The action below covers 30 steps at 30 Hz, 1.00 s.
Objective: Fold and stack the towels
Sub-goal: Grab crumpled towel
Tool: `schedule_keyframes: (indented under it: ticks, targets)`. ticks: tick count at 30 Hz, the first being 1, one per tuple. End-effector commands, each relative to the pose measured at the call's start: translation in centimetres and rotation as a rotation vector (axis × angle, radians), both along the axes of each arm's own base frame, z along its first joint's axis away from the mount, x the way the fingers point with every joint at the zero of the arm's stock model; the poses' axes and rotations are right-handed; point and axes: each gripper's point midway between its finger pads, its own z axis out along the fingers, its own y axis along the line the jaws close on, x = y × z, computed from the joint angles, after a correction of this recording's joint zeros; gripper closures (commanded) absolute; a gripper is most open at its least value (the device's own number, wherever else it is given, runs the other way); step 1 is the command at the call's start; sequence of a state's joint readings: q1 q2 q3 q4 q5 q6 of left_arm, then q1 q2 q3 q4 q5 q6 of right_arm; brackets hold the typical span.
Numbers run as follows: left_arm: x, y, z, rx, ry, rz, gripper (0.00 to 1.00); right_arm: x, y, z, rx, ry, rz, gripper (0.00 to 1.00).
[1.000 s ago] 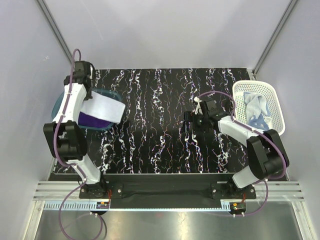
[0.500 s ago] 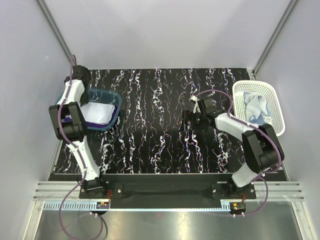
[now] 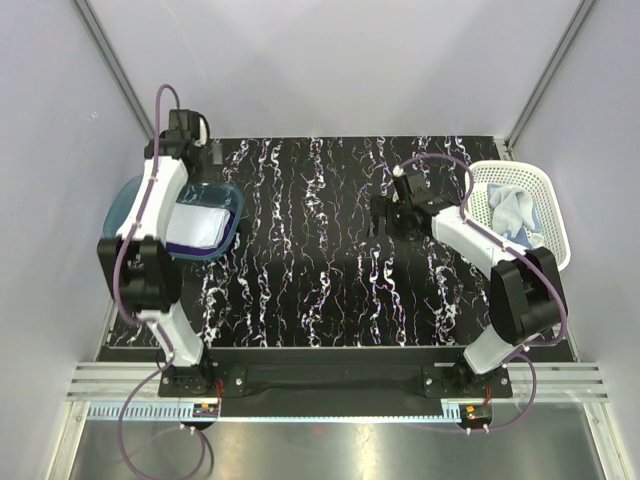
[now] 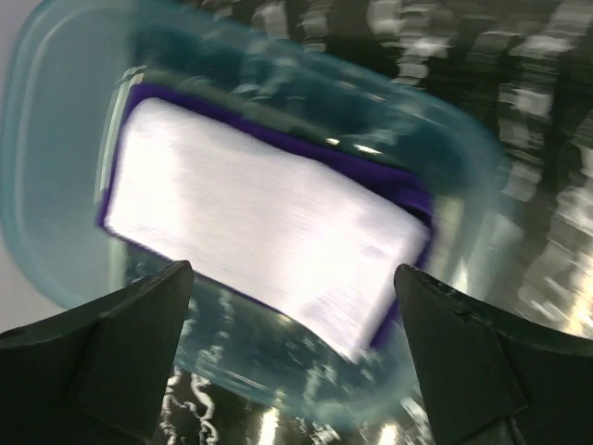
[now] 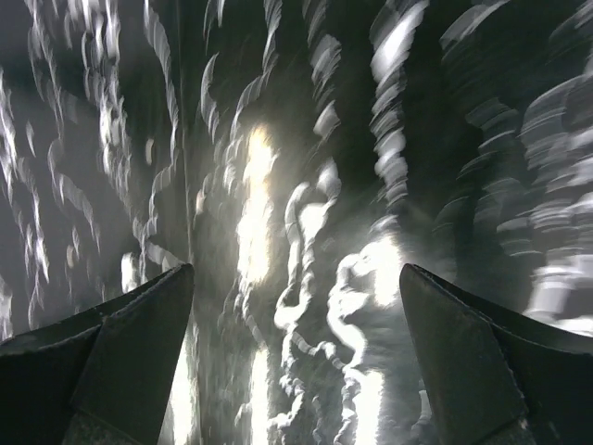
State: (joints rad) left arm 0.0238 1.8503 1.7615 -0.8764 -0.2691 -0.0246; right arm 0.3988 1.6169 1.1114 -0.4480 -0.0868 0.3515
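A folded white towel lies on a deep purple towel inside the translucent teal tray at the table's left. My left gripper hovers open over the tray's far side, holding nothing. A crumpled light blue towel sits in the white mesh basket at the right. My right gripper is open and empty over the black marbled table, left of the basket.
Grey walls close in the table on the left, right and far sides. The basket stands at the table's right edge and the tray overhangs its left edge. Both arm bases sit on the rail at the near edge.
My left gripper opened and let go of the white towel, which now lies flat on the purple one. The left arm rose toward the far side. The right arm shifted slightly farther away.
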Motion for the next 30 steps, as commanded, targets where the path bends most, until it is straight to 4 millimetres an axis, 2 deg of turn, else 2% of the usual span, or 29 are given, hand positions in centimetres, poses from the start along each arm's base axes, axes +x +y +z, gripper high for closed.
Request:
schedule_keyframes:
  ticks: [1,2,3,4,5,6,7,8,9,11,12,13,14,15,16,18,19,21,22,23,24,25,26,28,29,30]
  targets:
    - [-1.4,-7.4,6.9,-0.176,-0.217,-0.182,0.01,3.7,-5.0,7.4,-0.2,-0.181,-0.216,0.0]
    - [-2.0,-9.4,7.4,-0.198,-0.227,-0.231,0.01,3.7,-6.8,7.8,-0.251,-0.158,-0.252,0.0]
    - [-3.0,-10.4,9.1,-0.212,-0.264,-0.27,0.01,4.7,-7.9,9.7,-0.257,-0.192,-0.289,0.0]
    - [-3.7,-11.3,8.9,-0.22,-0.256,-0.294,0.01,5.2,-9.1,10.1,-0.264,-0.191,-0.314,0.0]
    - [-4.7,-13.0,9.2,-0.237,-0.257,-0.34,0.01,5.7,-12.0,10.4,-0.264,-0.177,-0.382,0.0]
    - [-5.8,-14.0,10.5,-0.255,-0.287,-0.372,0.01,6.3,-13.4,11.2,-0.257,-0.187,-0.42,0.0]
    - [-6.6,-15.3,10.0,-0.292,-0.284,-0.417,0.01,6.6,-14.9,11.3,-0.267,-0.187,-0.46,0.0]
    - [-7.5,-16.8,10.3,-0.317,-0.29,-0.461,0.01,6.9,-18.0,11.8,-0.28,-0.181,-0.532,0.0]
    - [-8.8,-17.5,11.4,-0.345,-0.323,-0.487,0.01,7.0,-19.6,11.8,-0.29,-0.168,-0.568,0.0]
    - [-9.8,-18.9,10.4,-0.388,-0.333,-0.531,0.01,7.0,-22.9,10.5,-0.309,-0.108,-0.641,0.0]
    - [-10.3,-19.1,10.5,-0.406,-0.347,-0.537,0.01,7.0,-25.4,10.5,-0.303,-0.097,-0.702,0.0]
    - [-10.6,-19.2,11.3,-0.426,-0.392,-0.541,0.01,7.1,-26.5,9.5,-0.295,-0.07,-0.723,0.0]
    - [-11.1,-19.4,9.5,-0.449,-0.358,-0.524,0.01,7.3,-27.5,9.1,-0.289,-0.065,-0.746,0.0]
    - [-11.6,-20.1,9.3,-0.49,-0.351,-0.548,0.01,7.1,-29.5,8.6,-0.279,-0.047,-0.793,0.0]
    - [-11.8,-20.5,8.9,-0.514,-0.339,-0.552,0.01,7.1,-30.3,7.2,-0.274,-0.014,-0.803,0.0]
    - [-12.6,-21.5,7.6,-0.577,-0.292,-0.572,0.01,7.1,-32.4,5.9,-0.259,0.012,-0.838,0.02]
    - [-12.3,-21.8,7.5,-0.59,-0.304,-0.581,0.01,7.1,-33.2,4.5,-0.263,0.041,-0.842,0.03]
    - [-12.2,-21.8,6.3,-0.586,-0.288,-0.58,0.01,7.7,-34.1,3.2,-0.26,0.044,-0.834,0.04]
    - [-12.1,-21.7,6.1,-0.579,-0.283,-0.58,0.01,7.7,-35.2,1.7,-0.262,0.07,-0.847,0.05]
    - [-12.0,-21.8,5.6,-0.575,-0.266,-0.579,0.01,7.9,-35.6,1.1,-0.264,0.077,-0.846,0.08]
    - [-12.0,-22.1,5.6,-0.585,-0.262,-0.591,0.01,8.0,-36.1,0.4,-0.264,0.086,-0.845,0.09]
    - [-11.9,-22.3,5.7,-0.595,-0.266,-0.599,0.01,7.8,-36.8,-1.1,-0.267,0.118,-0.853,0.11]
    - [-11.8,-22.6,5.6,-0.61,-0.262,-0.602,0.01,8.0,-37.3,-1.5,-0.266,0.123,-0.859,0.12]
    - [-11.6,-22.9,5.7,-0.631,-0.268,-0.606,0.01,8.2,-37.9,-2.9,-0.271,0.14,-0.858,0.2]
    - [-11.5,-23.0,5.7,-0.637,-0.269,-0.604,0.01,8.8,-38.2,-2.7,-0.274,0.121,-0.852,0.24]
    - [-11.4,-23.1,5.8,-0.638,-0.272,-0.601,0.01,9.1,-38.4,-2.6,-0.286,0.117,-0.835,0.34]
